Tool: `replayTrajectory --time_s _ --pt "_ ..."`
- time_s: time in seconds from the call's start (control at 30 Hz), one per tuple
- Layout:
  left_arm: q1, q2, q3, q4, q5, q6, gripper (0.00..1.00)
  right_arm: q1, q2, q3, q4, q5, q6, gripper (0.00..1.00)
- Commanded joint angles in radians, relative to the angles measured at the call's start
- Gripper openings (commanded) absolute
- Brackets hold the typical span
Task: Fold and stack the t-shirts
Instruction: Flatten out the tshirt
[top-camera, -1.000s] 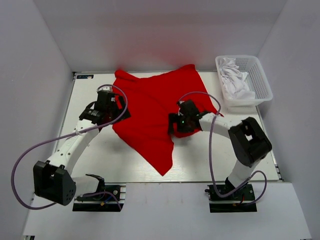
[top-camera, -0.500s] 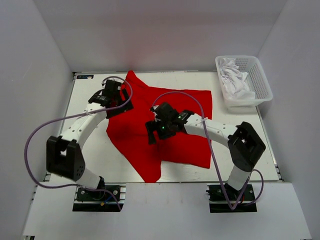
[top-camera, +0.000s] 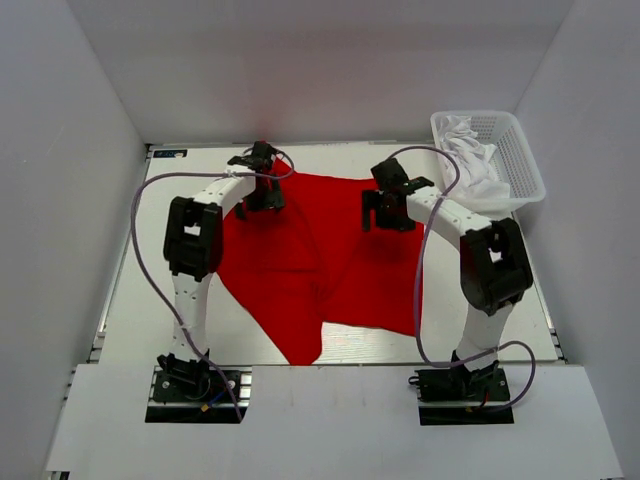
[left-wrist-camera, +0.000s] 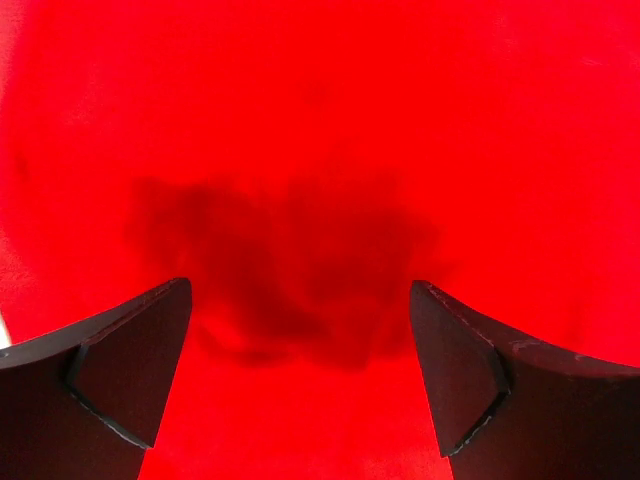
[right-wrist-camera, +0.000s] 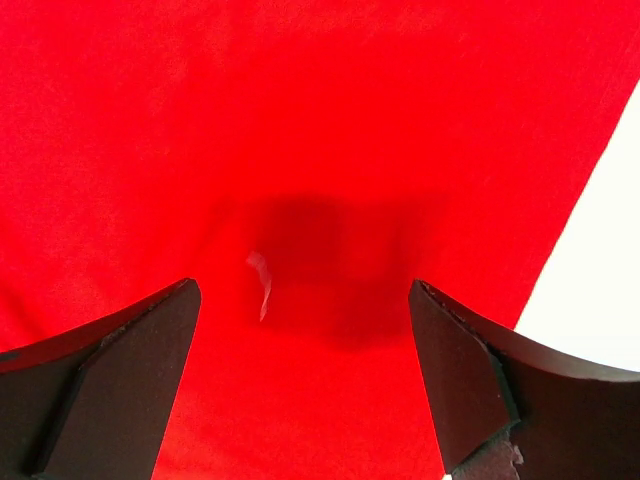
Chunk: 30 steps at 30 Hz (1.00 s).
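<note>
Bright red plain cloth t-shirt (top-camera: 330, 270) is lying spread but rumpled across the white table (top-camera: 170, 300), a pointed corner trailing toward the near edge. Soft, light, limp — likely sagging and creasing when lifted; its far corners are looking like the best pinch points. Left gripper (left-wrist-camera: 300, 288) and right gripper (right-wrist-camera: 305, 285) are hovering over its far part, jaws spread wide, gripping nothing. Far right — white plastic lattice basket (top-camera: 530, 170) is holding crumpled white t-shirts (top-camera: 470, 160).

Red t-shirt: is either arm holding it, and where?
Nothing held. Left gripper and right gripper both open, jaws spread over the red t-shirt, no cloth between them.
</note>
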<state>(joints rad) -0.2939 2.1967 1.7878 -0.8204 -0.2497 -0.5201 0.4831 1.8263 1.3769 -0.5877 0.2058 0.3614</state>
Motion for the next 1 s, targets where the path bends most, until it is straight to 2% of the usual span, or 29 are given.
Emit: replayTrajectory --time_s 0.0,0.07,0.2,0.27,0.37,0.47,0.53,0.6,0.67,0.77,0.97 --pt "0.010 0.050 0.108 -0.075 -0.048 0.022 1.00 -0.050 0.065 0.092 0.006 -0.028 -0.035 0.90" --pt "0.028 0.101 0.130 -0.075 -0.048 0.022 1.00 -0.086 0.128 0.116 0.024 -0.051 -0.038 0.90" --pt "0.053 0.139 0.130 0.022 0.001 0.058 1.00 -0.146 0.249 0.252 -0.009 -0.172 -0.091 0.90" --pt "0.079 0.158 0.130 0.075 0.048 0.106 1.00 -0.156 0.318 0.290 -0.030 -0.151 -0.098 0.90" --pt "0.088 0.230 0.226 0.133 0.116 0.231 1.00 -0.196 0.414 0.410 -0.061 -0.143 -0.111 0.90" --pt "0.110 0.334 0.329 0.133 0.179 0.281 1.00 -0.215 0.510 0.517 -0.086 -0.189 -0.121 0.90" --pt "0.125 0.382 0.424 0.133 0.199 0.304 1.00 -0.232 0.618 0.672 -0.109 -0.235 -0.136 0.90" --pt "0.148 0.425 0.478 0.156 0.277 0.340 1.00 -0.245 0.719 0.854 -0.116 -0.221 -0.159 0.90" --pt "0.160 0.425 0.478 0.205 0.351 0.364 1.00 -0.259 0.749 0.915 -0.059 -0.213 -0.186 0.90" --pt "0.171 0.414 0.478 0.236 0.401 0.400 1.00 -0.276 0.749 0.907 0.058 -0.160 -0.217 0.90" --pt "0.171 0.252 0.478 0.236 0.446 0.411 1.00 -0.267 0.636 0.909 0.118 -0.232 -0.302 0.90"
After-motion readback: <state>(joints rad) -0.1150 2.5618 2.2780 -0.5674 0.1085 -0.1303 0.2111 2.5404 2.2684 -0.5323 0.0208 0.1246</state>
